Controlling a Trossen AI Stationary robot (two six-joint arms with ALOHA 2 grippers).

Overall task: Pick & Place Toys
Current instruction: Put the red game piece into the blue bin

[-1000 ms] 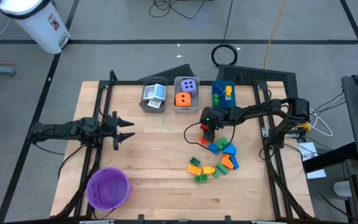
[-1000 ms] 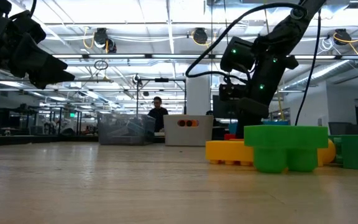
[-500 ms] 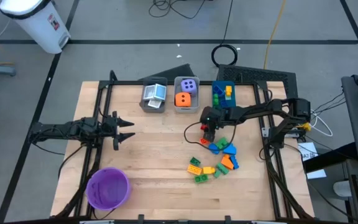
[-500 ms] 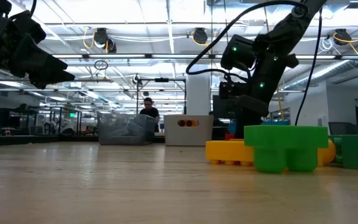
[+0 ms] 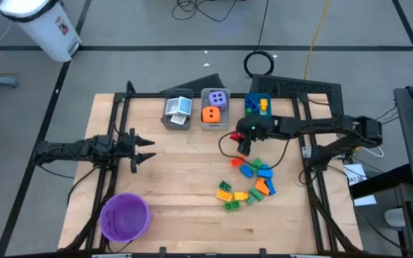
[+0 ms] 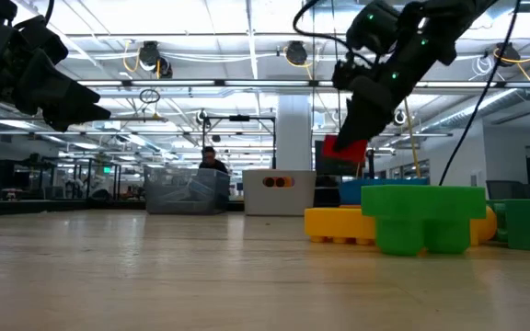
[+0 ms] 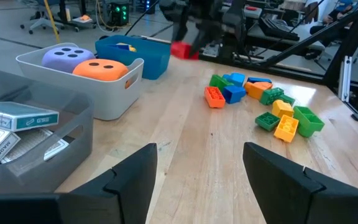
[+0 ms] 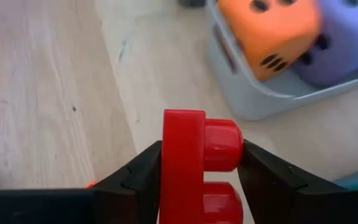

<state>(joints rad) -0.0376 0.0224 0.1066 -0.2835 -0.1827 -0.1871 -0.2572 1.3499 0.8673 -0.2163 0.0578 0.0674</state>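
- right gripper (image 8: 197, 180) clamped on a red brick (image 8: 194, 168), lifted off the table just beside the blue bin (image 5: 258, 107); best to carry it level over that bin and let go low, clear of the rim
- left gripper (image 5: 148, 149) fingers apart, idle, well apart on the left side
- loose bricks (image 5: 248, 183) on the table
- blue bin holds bricks
- grey bin (image 5: 214, 107): purple die (image 5: 219, 98), orange die (image 5: 211, 114)
- clear bin (image 5: 178, 110): cards (image 7: 18, 118)
- purple bowl (image 5: 125, 217) looks empty
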